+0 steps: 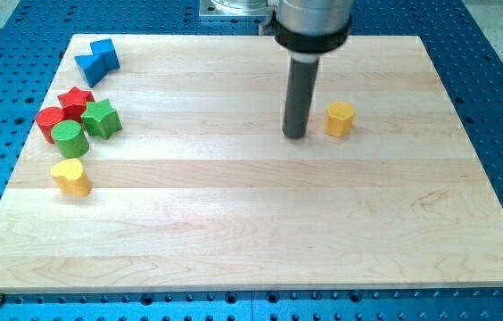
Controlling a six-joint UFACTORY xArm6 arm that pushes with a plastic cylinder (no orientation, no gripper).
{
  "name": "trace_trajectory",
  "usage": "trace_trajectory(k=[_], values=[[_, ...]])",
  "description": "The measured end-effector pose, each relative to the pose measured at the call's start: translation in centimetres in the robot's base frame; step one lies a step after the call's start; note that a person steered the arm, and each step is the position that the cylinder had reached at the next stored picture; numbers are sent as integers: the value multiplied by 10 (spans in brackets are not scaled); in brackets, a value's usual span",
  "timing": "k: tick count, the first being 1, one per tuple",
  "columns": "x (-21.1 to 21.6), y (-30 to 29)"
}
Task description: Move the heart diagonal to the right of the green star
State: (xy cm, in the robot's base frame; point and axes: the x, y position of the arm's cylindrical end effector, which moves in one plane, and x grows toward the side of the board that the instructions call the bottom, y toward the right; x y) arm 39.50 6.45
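Observation:
The yellow heart (71,176) lies at the view's left, just below a green cylinder (70,138). The green star (102,119) sits up and to the right of the heart, touching the green cylinder. My tip (295,135) rests on the board right of centre, far from the heart and star, just left of a yellow hexagon block (340,118).
A red star (77,101) and a red cylinder (51,119) crowd against the green star and green cylinder. A blue block (98,60) lies at the top left. The wooden board (260,232) sits on a blue perforated table.

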Motion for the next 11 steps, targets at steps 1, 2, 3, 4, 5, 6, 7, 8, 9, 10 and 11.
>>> trace_trajectory(k=[1, 2, 3, 4, 5, 6, 7, 8, 9, 10, 11], values=[[10, 56], [48, 76], [164, -35], [202, -214], [183, -354], [151, -357], [128, -333], [113, -364], [115, -244], [114, -157], [119, -154]])
